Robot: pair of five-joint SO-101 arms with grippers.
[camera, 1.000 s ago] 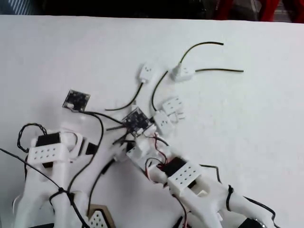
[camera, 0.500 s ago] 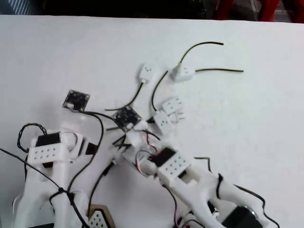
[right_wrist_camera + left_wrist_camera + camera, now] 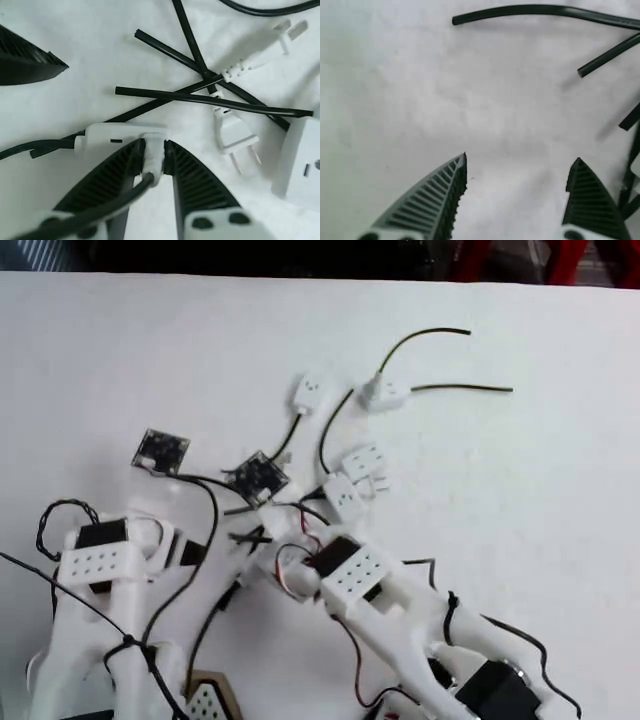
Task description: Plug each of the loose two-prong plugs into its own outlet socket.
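From above: find right arm [image 3: 360,585] shifted toward 10 o'clock since a second ago, outlets [image 3: 362,462] at its 1 o'clock.
Left wrist: left gripper [image 3: 520,160] spread over bare table [image 3: 395,100], cord ends [image 3: 520,10] near.
Right wrist: right gripper [image 3: 153,146] pinching a plug [image 3: 152,165]; loose plug [image 3: 232,131] beside, crossed cords [image 3: 200,100] between.

Falls bright and even over the white bench [image 3: 540,500]; throws soft faint shadows beside black cords [image 3: 210,100].
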